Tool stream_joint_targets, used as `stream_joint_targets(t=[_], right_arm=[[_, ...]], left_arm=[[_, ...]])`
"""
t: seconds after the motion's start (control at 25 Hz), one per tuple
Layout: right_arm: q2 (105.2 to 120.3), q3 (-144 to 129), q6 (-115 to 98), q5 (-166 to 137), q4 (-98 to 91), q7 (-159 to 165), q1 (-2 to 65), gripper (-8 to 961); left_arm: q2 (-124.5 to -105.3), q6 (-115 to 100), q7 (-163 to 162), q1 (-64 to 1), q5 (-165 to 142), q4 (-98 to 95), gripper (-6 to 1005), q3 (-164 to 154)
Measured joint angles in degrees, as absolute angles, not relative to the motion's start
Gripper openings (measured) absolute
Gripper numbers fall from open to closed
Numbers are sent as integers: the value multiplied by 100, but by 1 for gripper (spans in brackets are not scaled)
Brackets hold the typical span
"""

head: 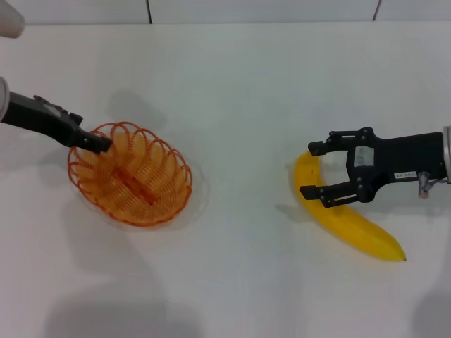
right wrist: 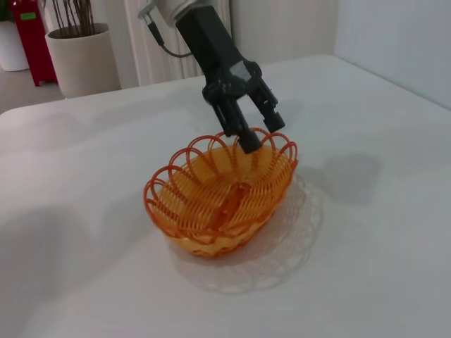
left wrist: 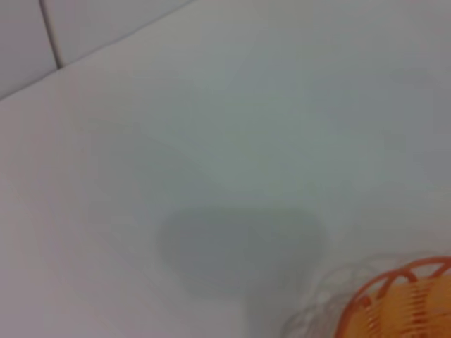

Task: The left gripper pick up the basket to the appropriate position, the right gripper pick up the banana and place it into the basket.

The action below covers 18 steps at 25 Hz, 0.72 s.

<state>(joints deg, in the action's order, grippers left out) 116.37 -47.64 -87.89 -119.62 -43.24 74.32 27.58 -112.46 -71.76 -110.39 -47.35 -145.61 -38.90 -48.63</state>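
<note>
The orange wire basket (head: 134,179) sits on the left of the white table; it also shows in the right wrist view (right wrist: 218,197) and at a corner of the left wrist view (left wrist: 402,299). My left gripper (head: 99,143) comes in from the left and is open at the basket's far-left rim; the right wrist view shows this gripper (right wrist: 259,134) with one finger inside the rim and one outside. The yellow banana (head: 352,224) lies on the right. My right gripper (head: 315,170) is open, its fingers straddling the banana's far end.
The white table (head: 239,105) spreads between basket and banana, with a wall along its back edge. Beyond the table, the right wrist view shows a plant pot (right wrist: 77,53) and a red object (right wrist: 28,24).
</note>
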Motion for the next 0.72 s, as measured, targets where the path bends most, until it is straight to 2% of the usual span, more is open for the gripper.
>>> stream_joint_targets(t=[0.24,0.72], right_arm=[[11637,-4764,-8789,-11962,-4324,7434,2760,862],[11637,-4765,-8747,-11962,-4324,7425,2760,862]], left_arm=[[-11321,-7166,-11030,-4759,-14705,-3870,795,-4869],[-11349,-7020,-10991,-4759,-14741,-3864,782,-4869]])
